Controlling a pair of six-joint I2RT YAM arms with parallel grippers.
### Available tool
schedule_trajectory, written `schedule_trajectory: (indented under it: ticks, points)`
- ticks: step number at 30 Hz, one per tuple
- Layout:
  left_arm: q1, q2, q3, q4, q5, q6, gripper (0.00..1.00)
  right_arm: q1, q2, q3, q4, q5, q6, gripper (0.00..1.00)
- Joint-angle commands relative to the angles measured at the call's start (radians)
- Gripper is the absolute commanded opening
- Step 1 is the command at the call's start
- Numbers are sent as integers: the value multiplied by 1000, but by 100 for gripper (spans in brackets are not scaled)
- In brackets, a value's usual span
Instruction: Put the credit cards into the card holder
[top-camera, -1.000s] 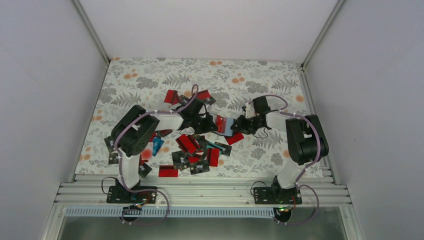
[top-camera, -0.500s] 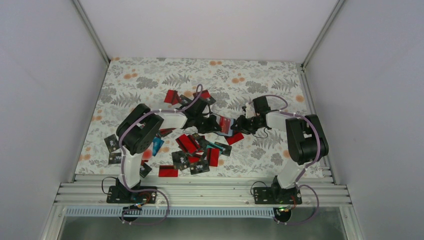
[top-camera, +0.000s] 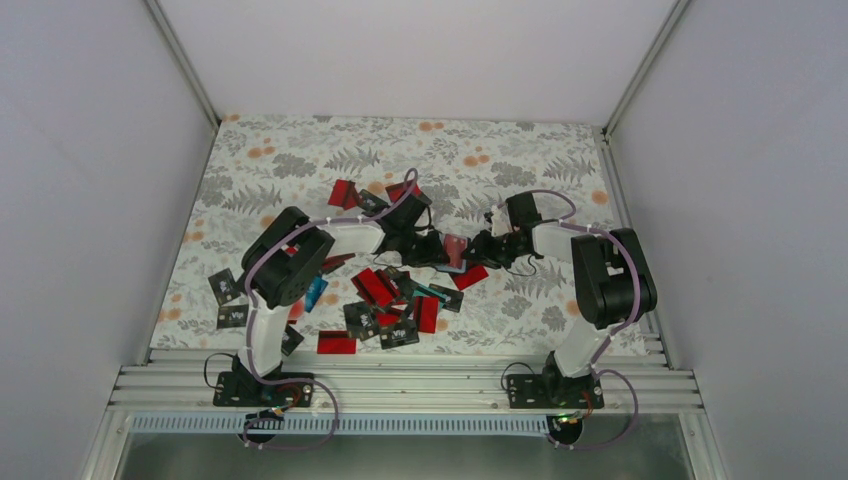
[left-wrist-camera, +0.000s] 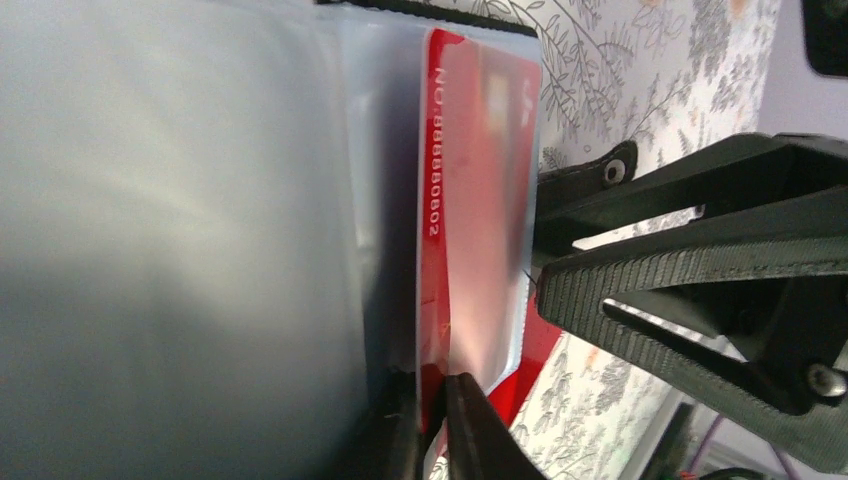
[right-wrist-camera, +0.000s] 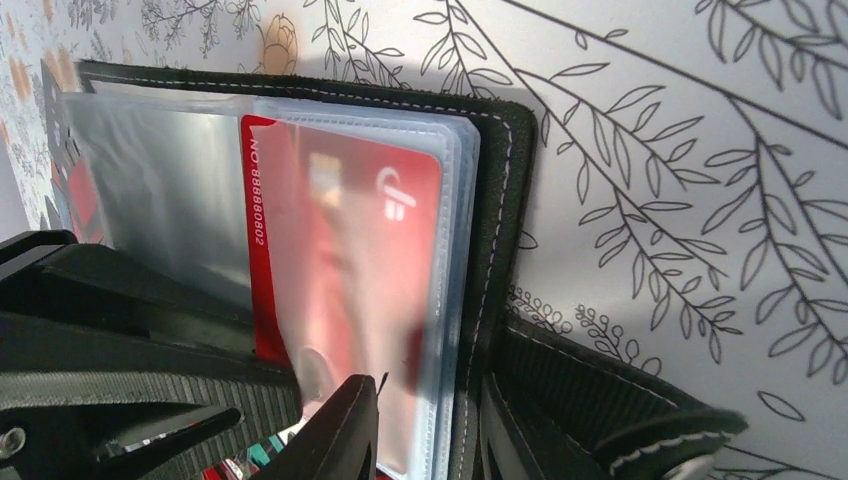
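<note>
The card holder (top-camera: 456, 250) is held up mid-table, opened to its clear sleeves, black stitched cover (right-wrist-camera: 505, 200) behind. A red credit card (right-wrist-camera: 340, 230) sits nearly fully inside a sleeve; the same card (left-wrist-camera: 470, 200) shows in the left wrist view. My left gripper (left-wrist-camera: 440, 430) has its jaws parted a sliver around the card's outer edge. My right gripper (right-wrist-camera: 425, 430) is shut on the holder's sleeves and cover at their outer edge. From above, the left gripper (top-camera: 430, 247) and right gripper (top-camera: 478, 249) face each other across the holder. Loose credit cards (top-camera: 390, 300) lie scattered below.
More red and black cards (top-camera: 345, 192) lie behind the left arm, and black ones (top-camera: 222, 287) sit near the left edge. Another red card (top-camera: 337, 343) rests close to the front rail. White walls enclose the floral table (top-camera: 300, 150).
The left arm has pushed right toward the holder, sliding the red card deeper into the sleeve. Its jaws have eased apart slightly. The right gripper has held still.
</note>
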Motion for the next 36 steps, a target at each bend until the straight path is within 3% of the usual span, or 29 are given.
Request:
schedule_trajectory:
  ticks: [1,5,13,17,19,26,30,33,36]
  points:
    - [-28,20,27,-138,-56,46,22,5,21,12,4,-16,-13,29]
    - [-30,-5,54,-201,-94,80,34,5,9,10,1,-14,-11,30]
    - [-39,-52,89,-281,-110,105,74,5,-9,49,-40,-18,-28,32]
    - [-40,-89,91,-322,-115,117,87,6,-21,74,-72,-17,-46,34]
    - [-39,-101,105,-358,-119,136,100,5,-28,81,-79,-17,-49,36]
    - [-33,-128,134,-405,-97,170,100,5,-50,86,-74,-44,-35,38]
    - [-27,-139,158,-438,-180,205,97,5,-69,83,-74,-58,-22,38]
    - [-21,-124,172,-403,-194,238,77,7,-101,73,-64,-82,-2,38]
    - [-21,-89,207,-414,-249,264,47,7,-124,57,-51,-94,19,38]
